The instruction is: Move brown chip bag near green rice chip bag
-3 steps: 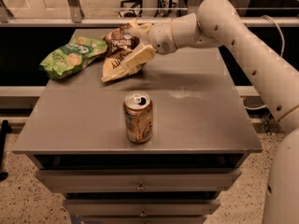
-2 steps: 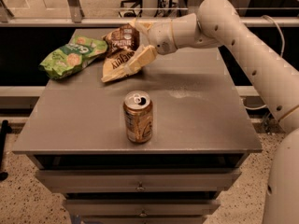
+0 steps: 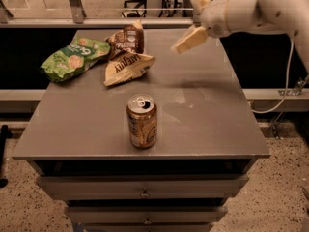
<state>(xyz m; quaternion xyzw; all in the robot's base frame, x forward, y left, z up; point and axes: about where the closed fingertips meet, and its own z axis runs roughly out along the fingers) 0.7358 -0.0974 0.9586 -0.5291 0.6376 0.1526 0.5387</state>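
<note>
Fig.: Brown chip bag point(image 3: 126, 57) lies crumpled on tabletop point(image 3: 203, 110), towards far-left corner, just beside green rice chip bag point(image 3: 75, 58), which sits at left edge; the two appear to touch at adjoining sides. Gripper point(image 3: 187, 23) hangs above far edge, approx. mid-way to far-right corner, clear of the surface and well apart from brown bag, to its right. Jaws spread wide, nothing btwn them. Gold drink can point(image 3: 142, 121) stands upright nr front edge, centre.

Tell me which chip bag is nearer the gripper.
The brown chip bag: it sits between the green rice chip bag and the gripper, which hovers above the table.
</note>
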